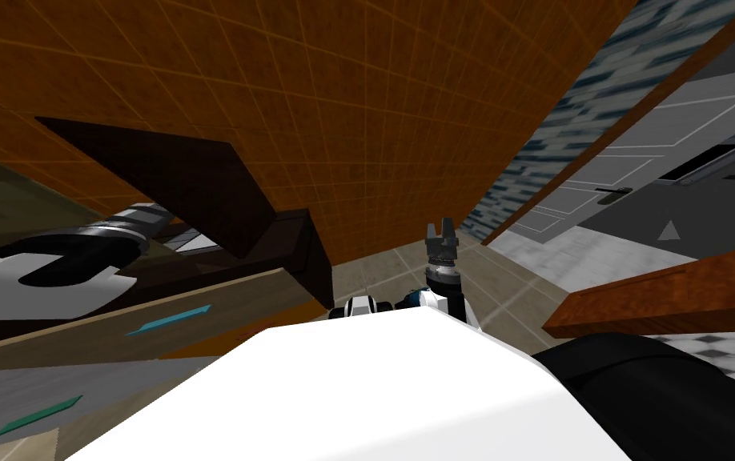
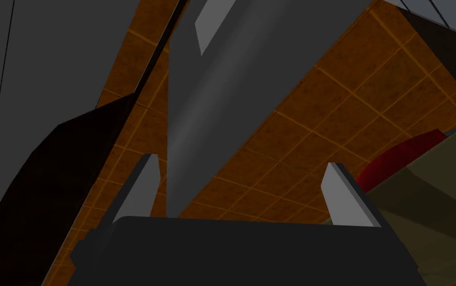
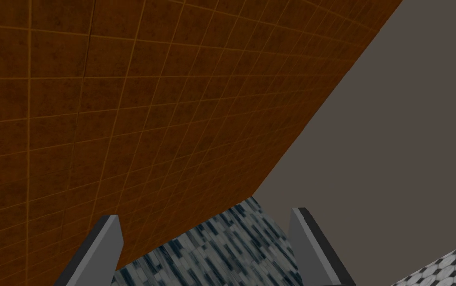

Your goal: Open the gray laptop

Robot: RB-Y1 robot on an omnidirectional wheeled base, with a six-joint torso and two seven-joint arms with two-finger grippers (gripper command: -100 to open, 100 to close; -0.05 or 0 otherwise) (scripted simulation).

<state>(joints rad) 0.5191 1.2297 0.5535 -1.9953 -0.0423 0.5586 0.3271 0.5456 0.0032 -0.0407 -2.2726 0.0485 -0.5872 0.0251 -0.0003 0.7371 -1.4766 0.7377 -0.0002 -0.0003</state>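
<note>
The gray laptop (image 2: 212, 99) is located at the left gripper (image 2: 242, 161), over the desk (image 1: 238, 292) on the robot's left. Its gray panel is presented steeply, with the long axis directed away from the gripper body. The jaws are spread. The panel lies just beside one finger (image 2: 142, 188), ungrasped. The right gripper (image 1: 441, 228) is pointed upward, released, well apart from the desk.

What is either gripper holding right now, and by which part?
Nothing is gripped. The left gripper is open, a grey panel rising between its fingers but not pinched. The right gripper is open with nothing between its fingers.
</note>
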